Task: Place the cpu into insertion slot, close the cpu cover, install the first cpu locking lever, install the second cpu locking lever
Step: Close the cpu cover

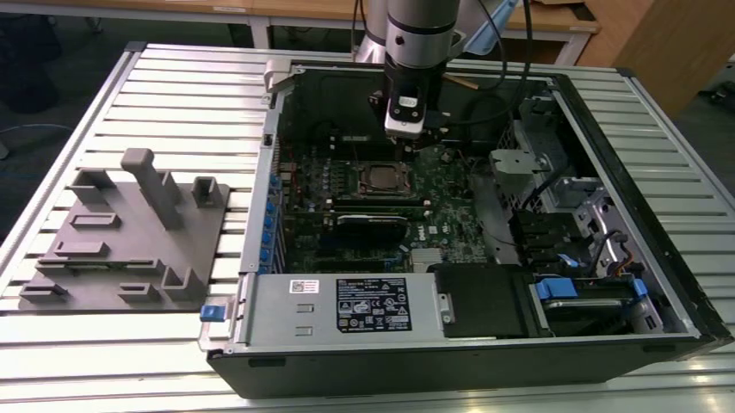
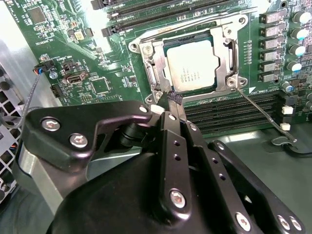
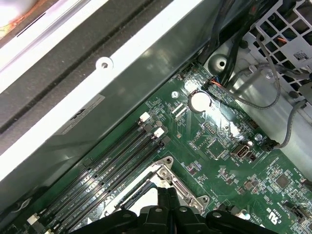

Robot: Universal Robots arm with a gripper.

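Inside the open computer case [image 1: 460,366], the exterior view shows the gripper [image 1: 415,131] hanging just beyond the insertion slot [image 1: 383,179], on its far side. In the second wrist view, the cpu [image 2: 190,66] sits seated under the flat cpu cover [image 2: 230,51], and the jaws, pressed together, touch its corner. In the first wrist view, the fingers [image 3: 162,200] meet at the slot's edge.

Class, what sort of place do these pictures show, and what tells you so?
Probably a robotics lab workbench: a robot arm reaches into an open desktop computer case on a slatted metal table.
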